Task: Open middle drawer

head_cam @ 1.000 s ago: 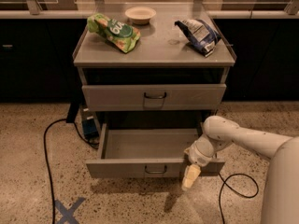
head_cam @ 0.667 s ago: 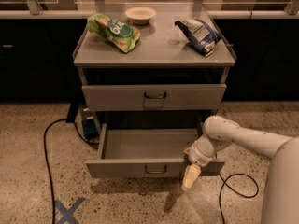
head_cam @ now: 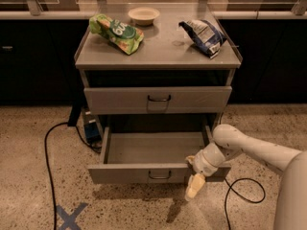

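Observation:
The middle drawer (head_cam: pixel 144 172) is pulled well out of the grey cabinet (head_cam: pixel 158 56). Its plain grey inside is bare, and its small dark wire handle (head_cam: pixel 159 175) sits at the centre of the front. My gripper (head_cam: pixel 194 183) is at the right end of that drawer's front, just right of the handle, with its cream tip pointing down toward the floor. My white arm (head_cam: pixel 254 150) comes in from the lower right. The shut drawer above (head_cam: pixel 158 99) has its own dark handle.
On the cabinet top lie a green chip bag (head_cam: pixel 116 32), a white bowl (head_cam: pixel 144 15) and a blue-white chip bag (head_cam: pixel 204 35). A black cable (head_cam: pixel 48 147) and a blue box (head_cam: pixel 91 131) are on the floor at left, another cable (head_cam: pixel 244 195) at right, and a blue X mark (head_cam: pixel 69 217) in front.

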### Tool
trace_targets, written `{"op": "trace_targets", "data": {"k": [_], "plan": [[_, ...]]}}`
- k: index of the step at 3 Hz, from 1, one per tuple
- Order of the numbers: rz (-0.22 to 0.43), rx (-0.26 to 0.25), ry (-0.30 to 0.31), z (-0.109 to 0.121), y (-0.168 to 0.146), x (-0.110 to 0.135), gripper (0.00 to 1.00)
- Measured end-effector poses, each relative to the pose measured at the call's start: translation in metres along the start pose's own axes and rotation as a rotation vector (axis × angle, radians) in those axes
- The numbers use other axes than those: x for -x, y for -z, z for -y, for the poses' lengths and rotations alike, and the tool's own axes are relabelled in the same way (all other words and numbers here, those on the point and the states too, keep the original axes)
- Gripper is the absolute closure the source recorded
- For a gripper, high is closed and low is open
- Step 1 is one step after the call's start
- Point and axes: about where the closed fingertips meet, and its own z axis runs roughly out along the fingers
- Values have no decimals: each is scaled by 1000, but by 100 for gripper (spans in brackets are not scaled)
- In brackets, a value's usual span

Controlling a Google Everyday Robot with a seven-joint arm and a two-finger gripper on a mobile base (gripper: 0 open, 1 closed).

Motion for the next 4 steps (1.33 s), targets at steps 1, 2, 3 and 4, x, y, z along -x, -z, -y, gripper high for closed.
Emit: {"op": "trace_targets", "data": {"k": [1,2,3,4], "plan": [[10,8,0,-3,2,2,0],[72,67,12,-53,21,6,0],[117,140,37,-133,53,24,0],[100,129,38,-125,48,25,0]]}}
